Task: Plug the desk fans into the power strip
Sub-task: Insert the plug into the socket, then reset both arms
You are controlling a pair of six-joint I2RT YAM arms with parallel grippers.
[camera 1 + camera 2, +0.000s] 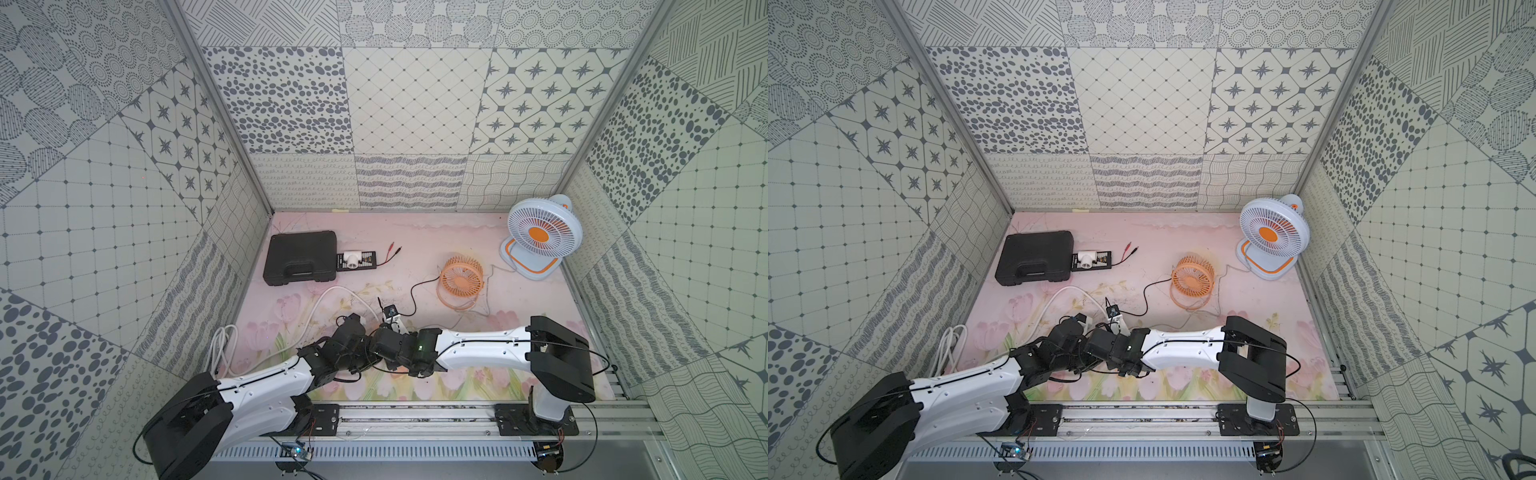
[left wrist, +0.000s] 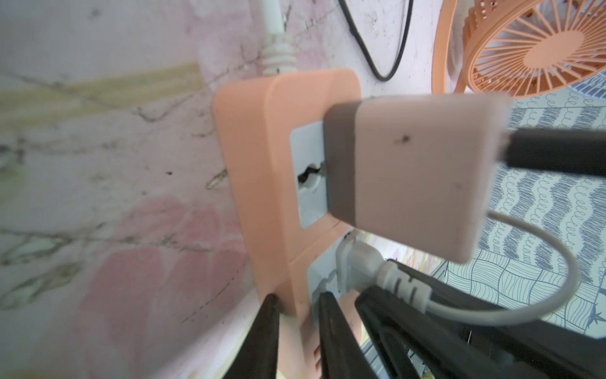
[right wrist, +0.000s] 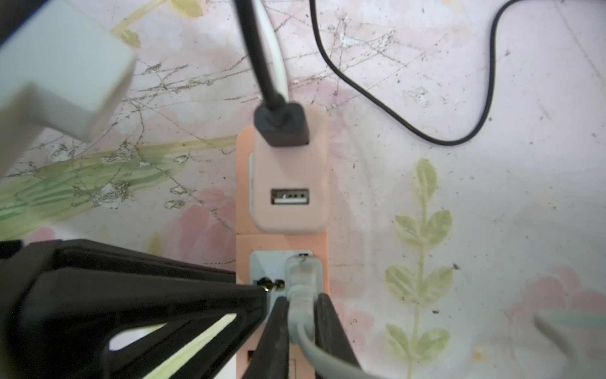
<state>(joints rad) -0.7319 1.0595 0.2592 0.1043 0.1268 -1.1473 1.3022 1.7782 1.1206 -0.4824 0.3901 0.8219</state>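
Note:
The peach-orange power strip (image 2: 262, 170) lies on the flowered mat with its thick white cord (image 2: 273, 29) leading away. My left gripper (image 2: 298, 300) is part open over the strip's near end, one finger on each side. A white plug (image 3: 301, 272) on a thin white cord sits in the nearer white-faced socket (image 3: 262, 265), its body against the face. My right gripper (image 3: 301, 302) is shut on the plug's ribbed neck. The white desk fan (image 1: 540, 232) with an orange hub stands at the back right. In both top views the arms hide the strip.
A pink USB adapter (image 3: 290, 183) with a black cable fills the farther socket. That cable runs to a small orange fan (image 1: 461, 277). A black case (image 1: 300, 257) and a tray with a white fitting (image 1: 355, 261) sit back left. A white cord coil (image 1: 224, 353) lies by the left wall.

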